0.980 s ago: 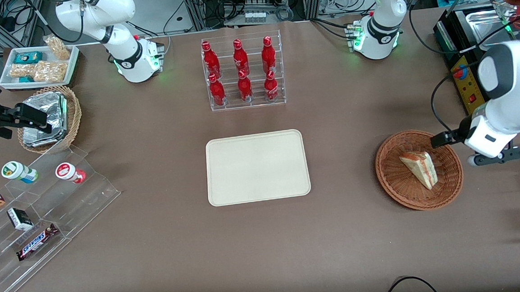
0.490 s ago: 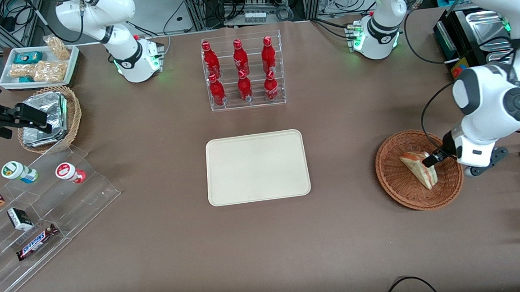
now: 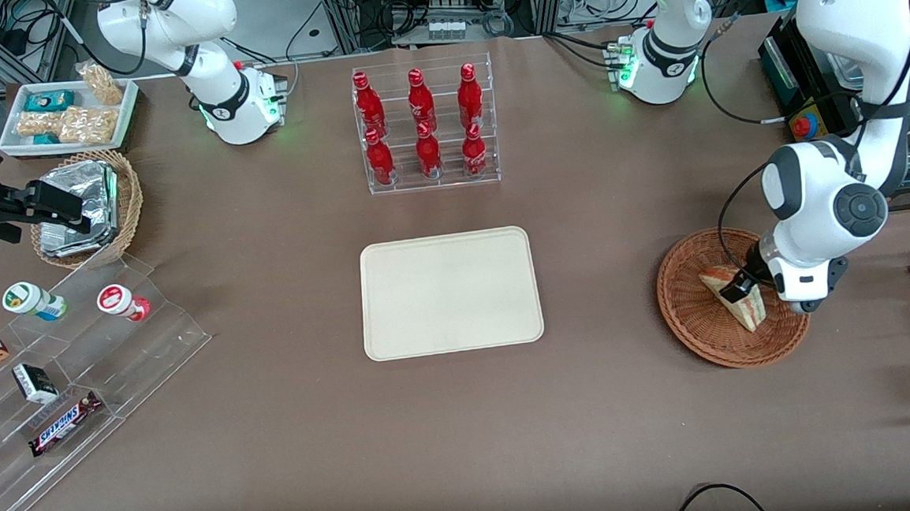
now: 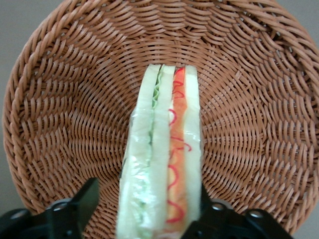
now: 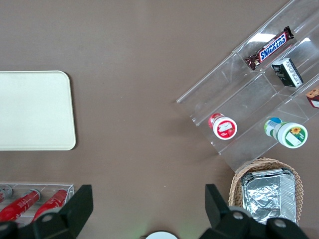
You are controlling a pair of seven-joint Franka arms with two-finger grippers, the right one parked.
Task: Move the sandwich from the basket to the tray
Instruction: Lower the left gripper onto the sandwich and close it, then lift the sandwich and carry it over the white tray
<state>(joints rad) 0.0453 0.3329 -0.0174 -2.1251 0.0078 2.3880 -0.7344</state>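
Note:
The sandwich, a clear-wrapped wedge of pale bread with green and red filling, lies in the reddish-brown wicker basket toward the working arm's end of the table. My gripper is down in the basket over the sandwich. In the left wrist view the sandwich stands on edge between the black fingers of the gripper, which is open. One finger is clear of the wrap and the other sits close against it. The basket fills that view. The cream tray lies bare at the table's middle.
A clear rack of red bottles stands farther from the front camera than the tray. Toward the parked arm's end are a tan basket of foil packs, a white snack tray and a clear stepped stand with snacks.
The working arm swung in over the basket and came down. Its gripper went from the basket's rim to straddling the sandwich. The sandwich has not moved.

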